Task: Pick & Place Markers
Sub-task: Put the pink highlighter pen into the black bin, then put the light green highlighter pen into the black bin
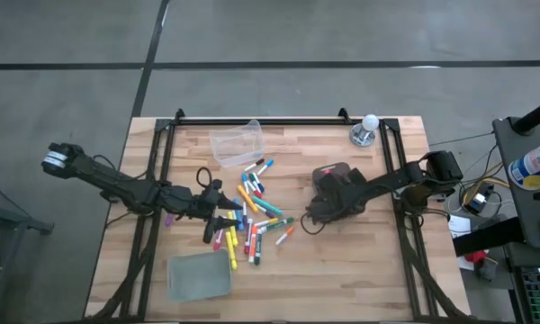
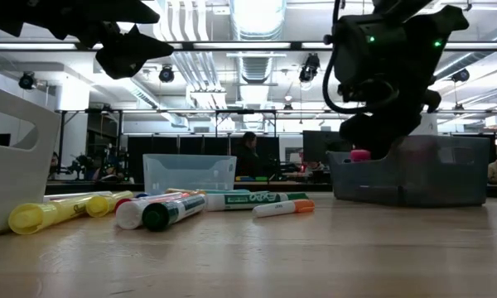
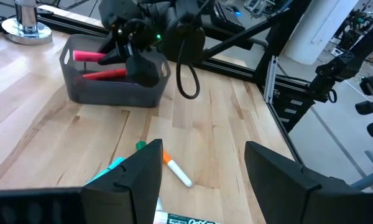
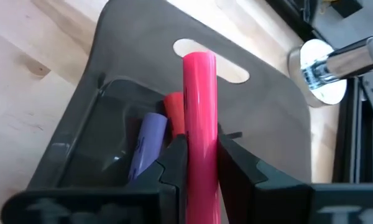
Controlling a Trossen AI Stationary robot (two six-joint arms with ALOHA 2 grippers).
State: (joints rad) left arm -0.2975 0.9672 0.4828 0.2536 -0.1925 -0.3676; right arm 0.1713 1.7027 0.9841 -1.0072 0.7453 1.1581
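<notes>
From above, your right gripper sits over the dark grey bin, which stands right of the table's middle, toward the right edge. Your left gripper hangs over the left side of the scattered markers, a loose heap at the table's centre. A clear bin stands nearer the far edge, a grey-green bin lies toward the near left corner, and a metal stand with a white ball rests by the far right corner.

From table height, your right gripper hangs just above the dark grey bin, with a pink marker end showing at its tip. Markers lie in a row on the wood, yellow ones beside a white bin wall; the clear bin stands behind them.

Through the left wrist camera, your left gripper's fingers stand wide apart with nothing between them. An orange-and-white marker lies on the wood just beyond the gap. Farther off, the right gripper dips into the dark grey bin, where a red marker lies.

Through the right wrist camera, your right gripper is clamped narrow on a pink marker, held upright between the fingers above the dark grey bin. A purple marker and a red one lie inside the bin just beside it.
</notes>
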